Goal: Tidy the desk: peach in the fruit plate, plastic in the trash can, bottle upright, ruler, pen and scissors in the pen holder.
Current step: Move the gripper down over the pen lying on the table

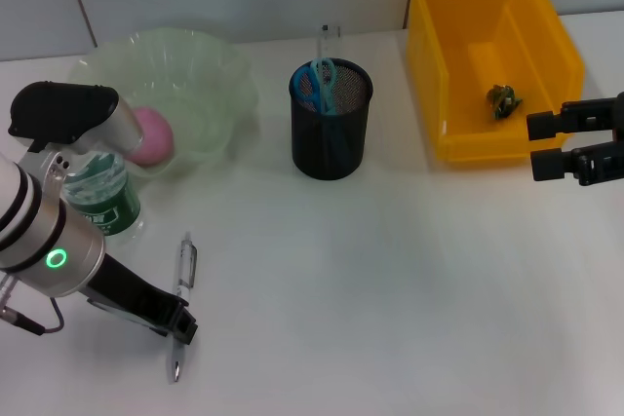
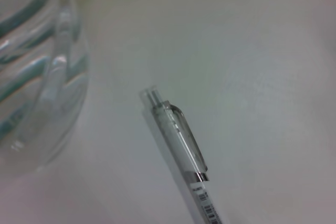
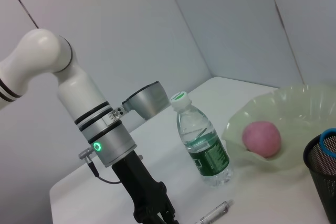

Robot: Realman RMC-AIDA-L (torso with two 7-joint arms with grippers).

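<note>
Pink peach [image 1: 151, 135] in pale green plate [image 1: 210, 75], green-labelled clear bottle [image 1: 102, 200], black mesh holder [image 1: 331, 124], yellow bin [image 1: 487, 60], clear pen [image 1: 183, 275] by black left tool [image 1: 180, 326], white tabletop [image 1: 390, 289]

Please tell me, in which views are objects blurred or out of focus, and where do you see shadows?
Left wrist view: the clear plastic water bottle is close and out of focus; the transparent pen is sharper, with a soft shadow beside it. Head view: the black mesh pen holder casts only a faint shadow. Right wrist view: mostly sharp.
</note>
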